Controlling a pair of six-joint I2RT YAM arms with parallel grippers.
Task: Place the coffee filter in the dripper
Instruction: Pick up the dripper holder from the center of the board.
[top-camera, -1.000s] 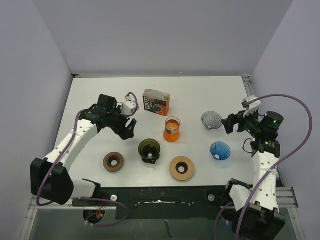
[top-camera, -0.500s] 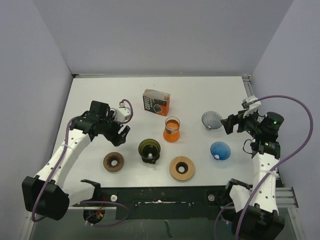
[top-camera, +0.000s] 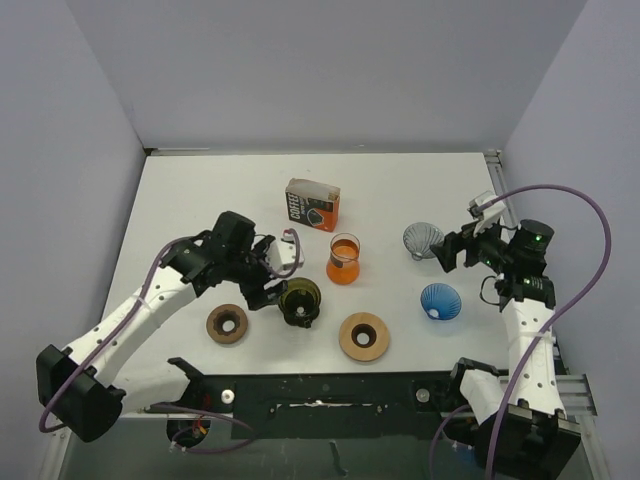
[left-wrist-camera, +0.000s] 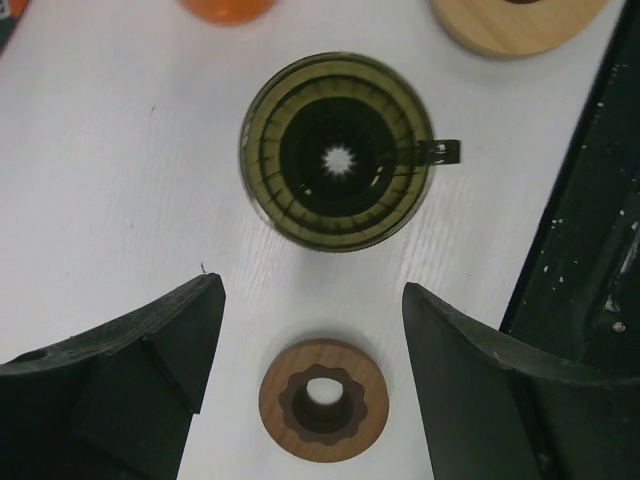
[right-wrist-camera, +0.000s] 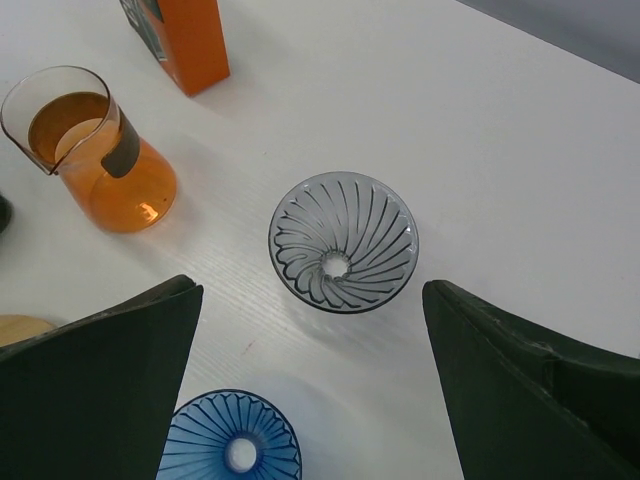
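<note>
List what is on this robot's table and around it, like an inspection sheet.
Surface: white table, no spills seen.
Job's things: orange filter box upright at the back; green dripper, grey dripper and blue dripper, all empty; no loose filter seen.
Clutter: orange carafe; dark wooden ring; light wooden ring.
Grippers: left gripper open, beside the green dripper; right gripper open, facing the grey dripper; neither holds anything.
Cables: purple cables loop along both arms.
Surroundings: plain walls on three sides.
</note>
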